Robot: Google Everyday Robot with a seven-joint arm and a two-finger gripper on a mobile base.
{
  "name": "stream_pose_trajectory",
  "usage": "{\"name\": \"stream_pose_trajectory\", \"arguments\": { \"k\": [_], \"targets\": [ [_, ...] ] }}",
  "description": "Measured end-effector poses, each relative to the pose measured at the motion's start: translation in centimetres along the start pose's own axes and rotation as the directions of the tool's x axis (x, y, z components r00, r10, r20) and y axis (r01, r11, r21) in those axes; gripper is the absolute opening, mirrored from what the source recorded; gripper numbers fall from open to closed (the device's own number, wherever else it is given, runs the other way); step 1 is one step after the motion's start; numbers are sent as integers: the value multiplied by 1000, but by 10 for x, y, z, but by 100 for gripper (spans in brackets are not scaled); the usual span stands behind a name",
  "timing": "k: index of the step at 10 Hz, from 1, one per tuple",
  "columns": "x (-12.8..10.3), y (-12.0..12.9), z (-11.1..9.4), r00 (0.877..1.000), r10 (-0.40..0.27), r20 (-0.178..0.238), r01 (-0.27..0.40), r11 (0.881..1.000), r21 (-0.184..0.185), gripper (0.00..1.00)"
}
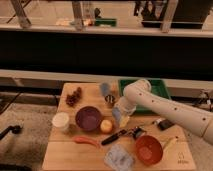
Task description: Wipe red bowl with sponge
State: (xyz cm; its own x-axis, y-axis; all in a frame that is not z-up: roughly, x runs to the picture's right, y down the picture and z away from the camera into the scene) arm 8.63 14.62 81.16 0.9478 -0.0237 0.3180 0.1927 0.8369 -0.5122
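The red bowl (149,149) sits near the table's front right corner, upright and on its own. My gripper (119,115) hangs from the white arm over the middle of the table, between the purple bowl (89,118) and the green tray (161,86). It is shut on the sponge (116,114), a small light-blue block at its tip. The gripper is above and to the left of the red bowl, well apart from it.
A pale blue-white cloth (119,158) lies at the front edge left of the red bowl. A black-handled tool (116,137), a yellow fruit (106,126), a white cup (61,121), an orange-red strip (86,141), a blue cylinder (105,89) and a dark cluster (74,96) crowd the table.
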Motion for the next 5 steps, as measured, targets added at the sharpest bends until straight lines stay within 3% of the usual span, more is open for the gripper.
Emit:
{"name": "stream_pose_trajectory", "arguments": {
  "k": [5],
  "targets": [
    [8, 29, -29, 1000, 23, -4, -23, 1000, -8, 0]
  ]
}}
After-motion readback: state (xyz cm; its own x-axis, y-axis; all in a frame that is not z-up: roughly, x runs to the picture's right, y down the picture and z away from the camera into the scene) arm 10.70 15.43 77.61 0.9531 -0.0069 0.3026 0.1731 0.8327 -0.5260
